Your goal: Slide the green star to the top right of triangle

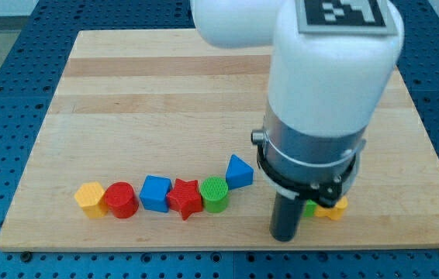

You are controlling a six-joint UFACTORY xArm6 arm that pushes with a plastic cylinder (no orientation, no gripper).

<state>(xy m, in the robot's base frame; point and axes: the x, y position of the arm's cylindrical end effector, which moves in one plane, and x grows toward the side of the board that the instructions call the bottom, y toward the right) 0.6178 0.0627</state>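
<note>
The blue triangle lies on the wooden board, right of centre near the view's bottom. Only a small green sliver, apparently the green star, shows to the triangle's lower right; the arm hides the rest. My tip touches the board just left of and slightly below that sliver, about 60 px right of and well below the triangle. A yellow block, shape unclear, sits against the green sliver's right side, partly hidden by the arm.
A row of blocks runs left from the triangle along the view's bottom: green cylinder, red star, blue cube, red cylinder, yellow block. The board's bottom edge is just below my tip.
</note>
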